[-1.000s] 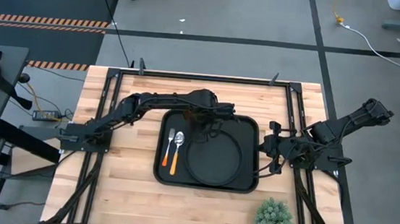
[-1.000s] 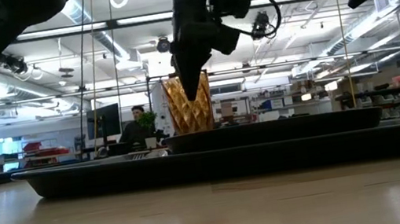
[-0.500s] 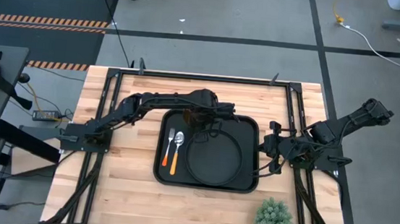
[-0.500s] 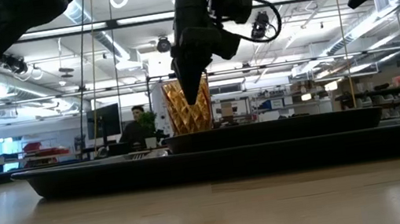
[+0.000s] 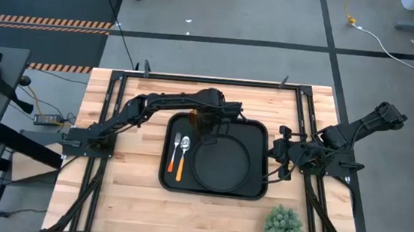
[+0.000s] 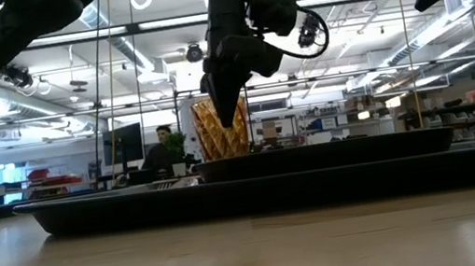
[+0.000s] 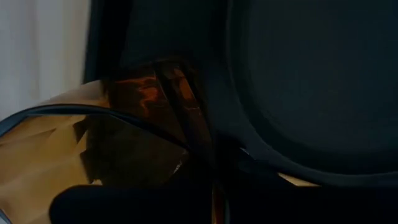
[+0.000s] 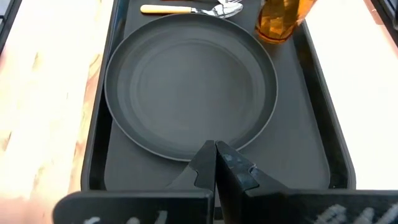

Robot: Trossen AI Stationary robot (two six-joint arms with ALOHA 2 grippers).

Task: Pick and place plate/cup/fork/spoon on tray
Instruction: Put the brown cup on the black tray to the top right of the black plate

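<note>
Left gripper [image 6: 226, 106] clamped on the cup [image 6: 221, 128], held tilted over the tray [image 5: 169, 179] beside the plate [image 5: 221, 164]. Right gripper [image 8: 216, 163] fingers together, parked off the tray's right edge. Fork [image 5: 176, 146] and spoon [image 5: 183, 156] lay on tray.

One tray [image 5: 255, 189] lies on the one bench [image 5: 121, 199]. On the tray there is one plate [image 5: 222, 162], one cup [image 8: 281, 20], one fork [image 5: 176, 149] and one spoon [image 5: 183, 156] (the fork and spoon lie side by side, so that makes two pieces of cutlery). One small green plant [image 5: 283, 226] stands on the bench off the tray. There are two arms, each ending in one hand: the left hand [image 5: 205, 123] and the right hand [image 5: 279, 154]. In the low view, one person [image 6: 163, 150] shows in the room behind the bench.
</note>
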